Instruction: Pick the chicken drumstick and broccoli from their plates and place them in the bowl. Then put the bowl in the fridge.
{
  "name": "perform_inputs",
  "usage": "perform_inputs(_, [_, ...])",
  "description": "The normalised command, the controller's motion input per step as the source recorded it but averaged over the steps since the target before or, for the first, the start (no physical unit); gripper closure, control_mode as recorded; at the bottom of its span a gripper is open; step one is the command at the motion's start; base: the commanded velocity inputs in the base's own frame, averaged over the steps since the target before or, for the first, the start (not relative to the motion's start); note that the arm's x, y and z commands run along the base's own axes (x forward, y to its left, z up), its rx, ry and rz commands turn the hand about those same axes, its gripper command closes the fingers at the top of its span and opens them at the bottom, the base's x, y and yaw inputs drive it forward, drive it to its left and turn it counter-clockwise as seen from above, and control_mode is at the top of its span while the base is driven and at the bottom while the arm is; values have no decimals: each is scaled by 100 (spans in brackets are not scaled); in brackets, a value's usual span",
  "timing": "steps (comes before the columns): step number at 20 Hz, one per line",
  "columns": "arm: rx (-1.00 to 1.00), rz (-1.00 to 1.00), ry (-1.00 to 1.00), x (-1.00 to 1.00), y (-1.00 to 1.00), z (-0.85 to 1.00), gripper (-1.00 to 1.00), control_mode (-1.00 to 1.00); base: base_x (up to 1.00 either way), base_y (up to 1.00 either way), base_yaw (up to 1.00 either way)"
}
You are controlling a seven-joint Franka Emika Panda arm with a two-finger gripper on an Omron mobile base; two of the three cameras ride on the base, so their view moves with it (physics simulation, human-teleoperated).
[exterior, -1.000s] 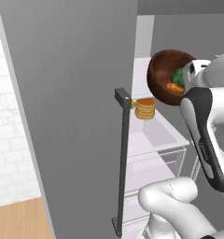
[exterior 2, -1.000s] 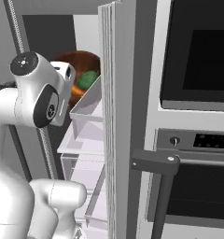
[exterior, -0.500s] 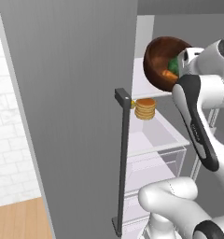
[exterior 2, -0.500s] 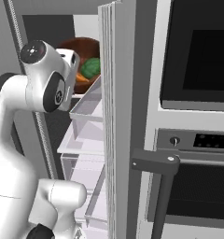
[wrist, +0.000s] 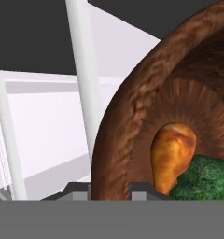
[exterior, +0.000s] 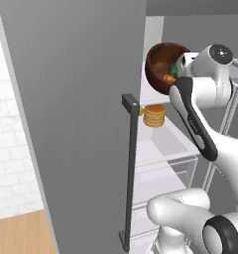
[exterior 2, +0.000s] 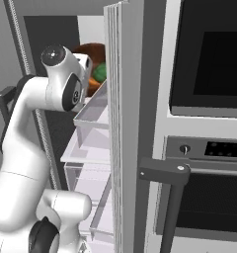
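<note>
jaws (wrist: 109, 189) clamped on the rim of the bowl (exterior: 160, 67), holding drumstick (wrist: 172, 156) and broccoli (wrist: 205, 179), inside the open fridge (exterior: 76, 114).

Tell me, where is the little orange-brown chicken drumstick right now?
The orange-brown chicken drumstick lies inside the dark reddish-brown wooden bowl, beside the green broccoli, up at the open fridge.

**Non-task items in view**

- Stack of pancakes (exterior: 154, 115) — golden-brown, on a white shelf, just beside the dark vertical handle.
- Black built-in oven (exterior 2: 209, 123) — control panel with 1 knob (exterior 2: 185, 148), dark bar handle (exterior 2: 165, 173).
- White brick wall (exterior: 12, 149), wood floor (exterior: 22, 235) — lower left.
</note>
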Motion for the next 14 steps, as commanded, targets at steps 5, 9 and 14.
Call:
perform_inputs(5, [0, 0, 0, 54, -1, -21, 100, -100, 0, 0, 0])
perform_inputs(9, [0, 0, 0, 59, -3, -3, 100, -100, 0, 0, 0])
perform_inputs(14, [0, 0, 0, 60, 0, 0, 100, -100, 0, 0, 0])
